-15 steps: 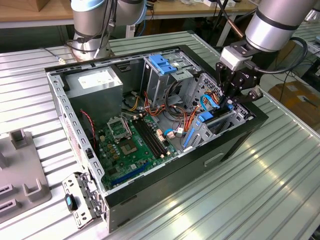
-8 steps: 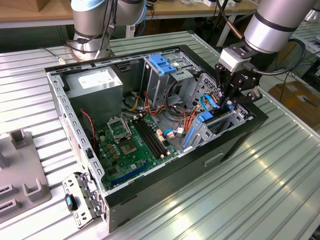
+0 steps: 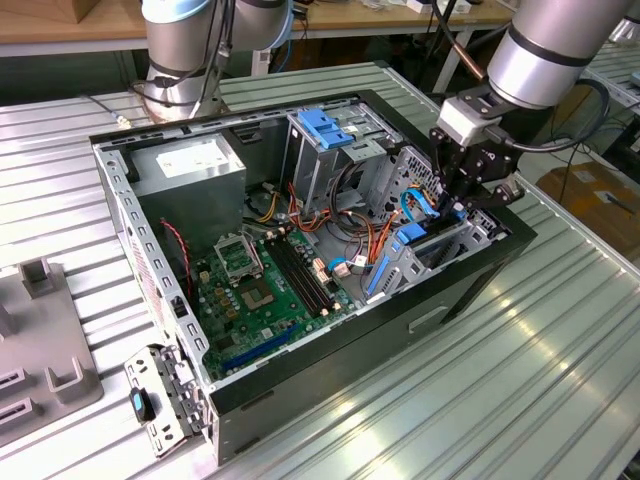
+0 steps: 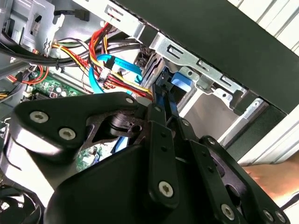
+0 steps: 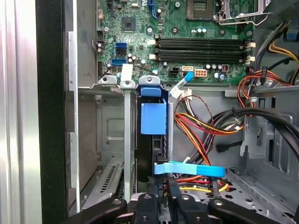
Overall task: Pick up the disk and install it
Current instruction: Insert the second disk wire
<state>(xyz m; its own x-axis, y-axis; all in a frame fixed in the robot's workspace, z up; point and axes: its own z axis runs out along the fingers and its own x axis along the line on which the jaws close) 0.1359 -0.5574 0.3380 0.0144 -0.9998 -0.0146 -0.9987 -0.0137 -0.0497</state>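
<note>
The disk [image 5: 153,116] stands on edge in the drive cage [image 5: 107,140] at the corner of the open computer case [image 3: 470,290], beside the motherboard [image 5: 187,42]. In the first wrist view its blue rail frame shows between the cage's metal walls. The gripper [image 5: 164,193] sits directly over the disk's near edge, fingers [image 4: 161,140] close together and clamped on its blue rail. Cable bundles [image 5: 205,126] run just beside it.

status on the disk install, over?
Gripper down at the drive bay, jaws closed on the disk. Disk upright in the bay slot. Cable bundle close beside it.
</note>
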